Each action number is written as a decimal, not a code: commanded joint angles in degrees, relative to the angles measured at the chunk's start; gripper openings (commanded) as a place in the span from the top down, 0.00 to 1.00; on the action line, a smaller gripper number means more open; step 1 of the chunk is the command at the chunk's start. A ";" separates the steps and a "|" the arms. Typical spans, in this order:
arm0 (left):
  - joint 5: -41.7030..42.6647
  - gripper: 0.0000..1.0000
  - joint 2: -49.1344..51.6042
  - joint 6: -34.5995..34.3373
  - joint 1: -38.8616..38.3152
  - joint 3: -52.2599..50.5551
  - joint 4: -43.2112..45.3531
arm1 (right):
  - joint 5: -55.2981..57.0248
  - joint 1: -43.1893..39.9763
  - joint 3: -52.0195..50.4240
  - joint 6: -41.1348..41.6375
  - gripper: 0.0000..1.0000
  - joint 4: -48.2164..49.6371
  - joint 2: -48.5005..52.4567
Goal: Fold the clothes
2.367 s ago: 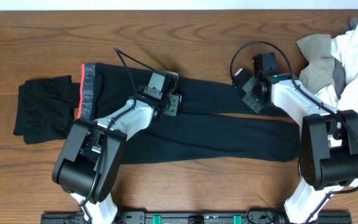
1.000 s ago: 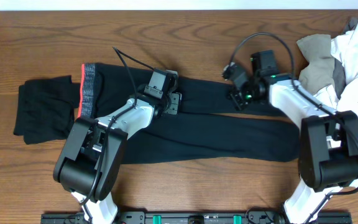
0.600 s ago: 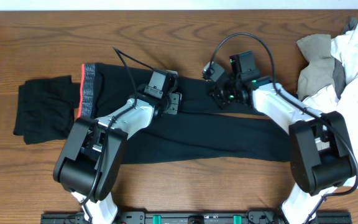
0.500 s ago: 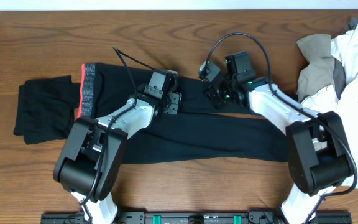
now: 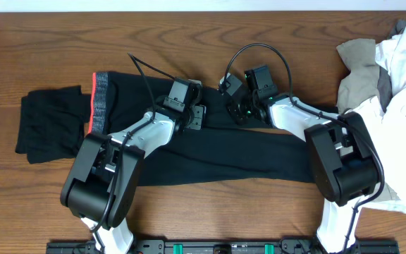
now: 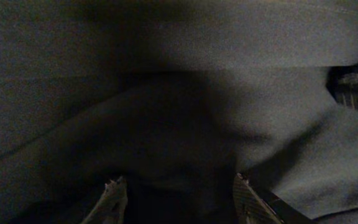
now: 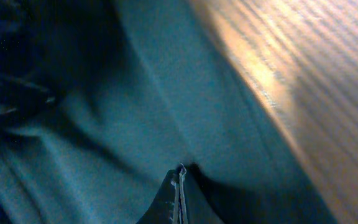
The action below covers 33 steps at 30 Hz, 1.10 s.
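Right jaws are clenched, fingertips (image 7: 178, 186) pressed together on a puckered crease of the navy trousers (image 5: 224, 152), pinching the far leg near its middle. Left jaws stand released, fingers (image 6: 114, 200) spread apart and set down on the same dark cloth, just left of the right ones. Both arms reach over the trousers, which lie lengthwise across the middle of the desk (image 5: 189, 42), with the grey, red-edged waistband (image 5: 100, 102) at the left. A black garment (image 5: 48, 127) lies touching the waistband's left side. White and khaki garments (image 5: 393, 63) are heaped at the far right.
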 commanded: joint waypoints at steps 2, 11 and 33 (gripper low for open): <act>0.85 0.43 4.17 -0.92 -0.17 -1.73 -1.49 | 7.63 0.02 0.68 1.27 0.99 1.95 0.61; 0.87 0.43 4.17 -0.94 -0.17 -1.73 -1.51 | 21.22 -1.09 0.68 6.86 0.96 7.23 0.74; 0.81 0.34 2.16 2.84 -0.15 -1.25 -2.91 | 22.16 -7.06 4.59 14.84 0.54 -13.00 -10.16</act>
